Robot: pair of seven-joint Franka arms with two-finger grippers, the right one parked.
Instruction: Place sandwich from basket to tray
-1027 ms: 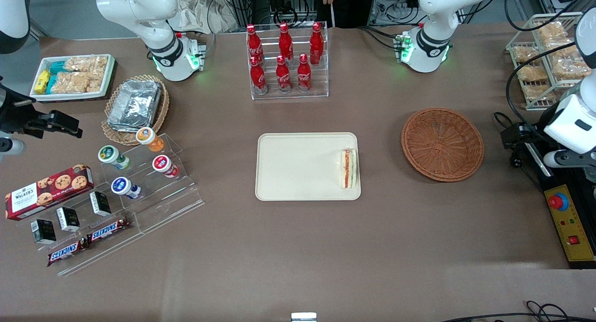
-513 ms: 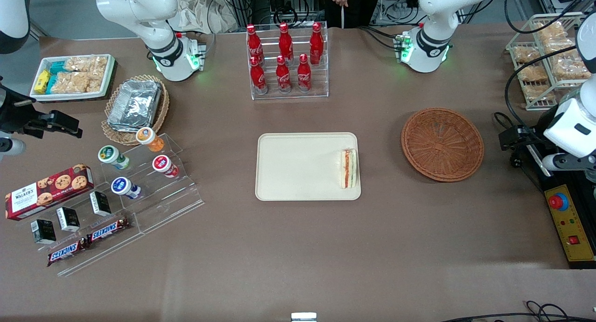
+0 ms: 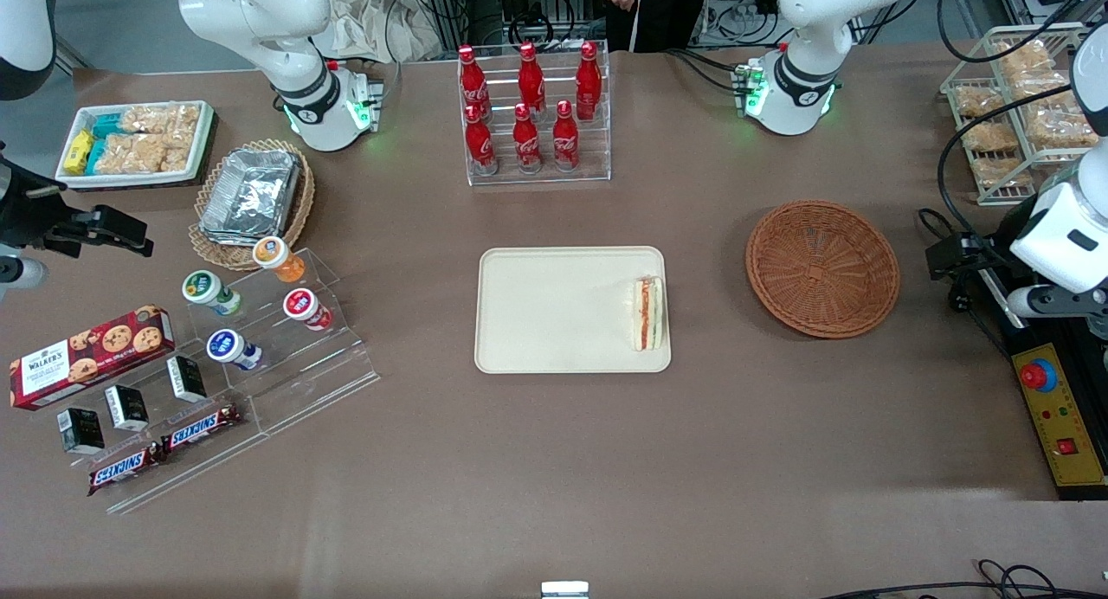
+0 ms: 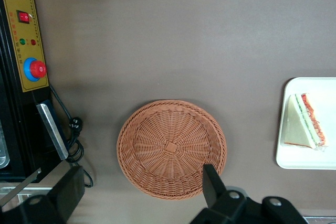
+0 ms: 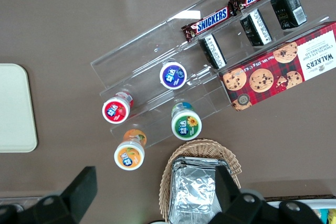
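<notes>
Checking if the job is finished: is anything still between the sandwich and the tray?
Nothing. The sandwich already lies on the tray, the basket holds nothing, and the gripper hangs open above the basket.

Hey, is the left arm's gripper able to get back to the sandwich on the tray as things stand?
Probably yes. The gripper is open, holding nothing, at the working arm's end of the table. The sandwich lies uncovered on the tray, with nothing standing over it.
</notes>
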